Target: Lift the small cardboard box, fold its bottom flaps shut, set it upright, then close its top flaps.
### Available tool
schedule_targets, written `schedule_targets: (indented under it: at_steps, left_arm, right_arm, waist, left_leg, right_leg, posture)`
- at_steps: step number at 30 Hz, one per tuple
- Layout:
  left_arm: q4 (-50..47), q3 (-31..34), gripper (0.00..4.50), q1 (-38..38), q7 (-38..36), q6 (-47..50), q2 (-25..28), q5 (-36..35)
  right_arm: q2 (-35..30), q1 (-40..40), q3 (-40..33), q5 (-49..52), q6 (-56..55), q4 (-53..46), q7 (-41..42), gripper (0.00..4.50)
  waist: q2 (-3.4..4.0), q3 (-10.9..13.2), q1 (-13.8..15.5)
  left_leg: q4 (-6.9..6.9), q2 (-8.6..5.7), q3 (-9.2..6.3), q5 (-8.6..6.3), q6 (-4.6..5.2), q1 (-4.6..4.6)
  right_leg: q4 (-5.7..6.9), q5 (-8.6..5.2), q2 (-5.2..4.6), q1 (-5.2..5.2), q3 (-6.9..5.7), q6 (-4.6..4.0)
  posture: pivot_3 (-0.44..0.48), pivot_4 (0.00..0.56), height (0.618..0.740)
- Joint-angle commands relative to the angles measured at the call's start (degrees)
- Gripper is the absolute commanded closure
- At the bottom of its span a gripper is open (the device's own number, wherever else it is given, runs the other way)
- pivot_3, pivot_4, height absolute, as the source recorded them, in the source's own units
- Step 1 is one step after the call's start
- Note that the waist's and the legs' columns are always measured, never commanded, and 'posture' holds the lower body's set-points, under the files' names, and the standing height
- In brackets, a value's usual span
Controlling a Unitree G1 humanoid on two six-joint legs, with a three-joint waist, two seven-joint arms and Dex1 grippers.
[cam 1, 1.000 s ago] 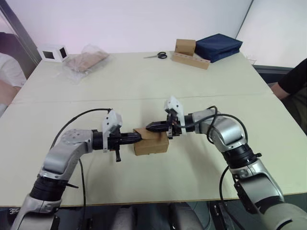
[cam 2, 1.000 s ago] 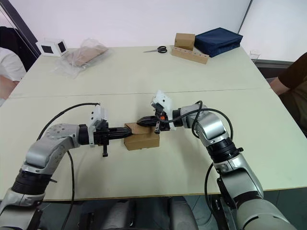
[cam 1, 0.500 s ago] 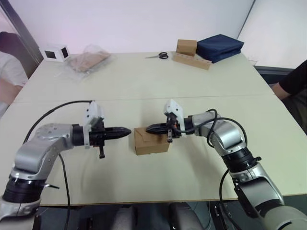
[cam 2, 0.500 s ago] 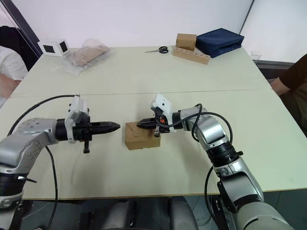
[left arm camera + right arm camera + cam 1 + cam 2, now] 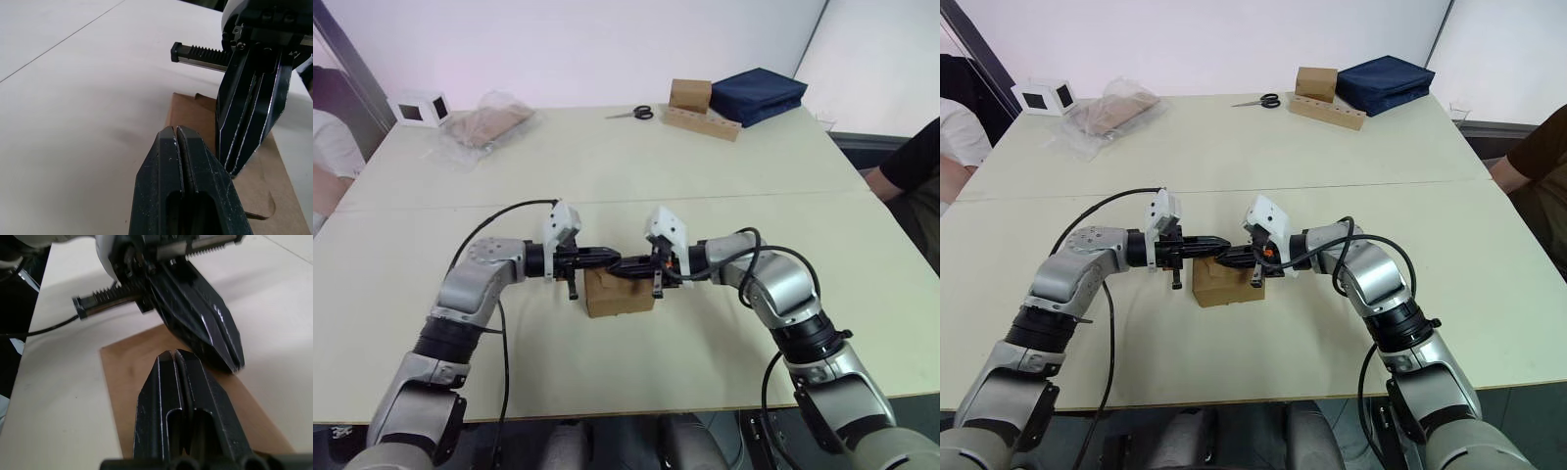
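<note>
Table (image 5: 724,323) layout reads the same as a second ago: navy bag (image 5: 759,95), brown box (image 5: 690,94) beside it, scissors (image 5: 633,114), plastic bag (image 5: 487,122) and white cube box (image 5: 419,107) all sit at the far edge, well apart from our work.

Small cardboard box (image 5: 619,297) stands on the table near the front centre, same spot as half a second ago, not lifted. Its top flaps (image 5: 195,115) look folded down flat, going by the wrist views; we judge the task is in its last step, pressing those flaps shut.

What changed: half a second ago our left gripper (image 5: 607,257) was already close to the box's left edge. It has swung further in and now sits over the box top, tip to tip with the right gripper (image 5: 625,265), which stayed put. Both have fingers pressed together, holding nothing. Right tip appears to rest on the top panel; contact for the left we cannot confirm.

Our read: both tips are pinning the flaps. Risk is flaps springing up on release.
</note>
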Motion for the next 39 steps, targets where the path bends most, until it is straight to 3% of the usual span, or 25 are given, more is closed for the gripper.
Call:
schedule_targets:
  at_steps: [1,10,39]
  left_arm:
    - [0.12,-0.17,4.47,-0.69,-1.03,-1.38,-0.17,0.96]
    - [2.0,0.29,4.47,-2.32,-0.92,-2.1,-1.91,1.68]
    - [3.16,0.4,4.47,-2.59,-1.65,-3.25,-2.83,3.09]
  right_arm:
    - [-1.1,-0.1,-2.72,2.33,1.8,-6.16,-1.28,4.5]
    - [-4.72,3.96,-3.32,4.64,5.53,-14.05,-3.15,4.5]
    - [-6.31,4.68,3.74,-1.24,3.04,-11.11,-6.53,4.5]
  waist:
    - [0.0,0.0,0.01]
    - [0.0,0.0,0.12]
    - [-0.01,0.0,0.04]
  left_leg:
    - [0.0,0.0,0.0,0.0,0.0,0.0]
    - [0.01,-0.01,-0.01,0.0,0.01,0.0]
    - [0.02,-0.01,-0.02,0.0,0.01,0.0]
  right_leg:
    - [0.0,0.0,0.0,0.0,0.0,0.0]
    - [0.0,0.0,-0.01,0.03,-0.01,0.0]
    - [0.0,0.0,0.0,0.04,-0.01,0.0]
  posture:
    - [0.0,0.15,0.74]
    - [0.0,0.15,0.74]
    - [0.0,0.15,0.74]
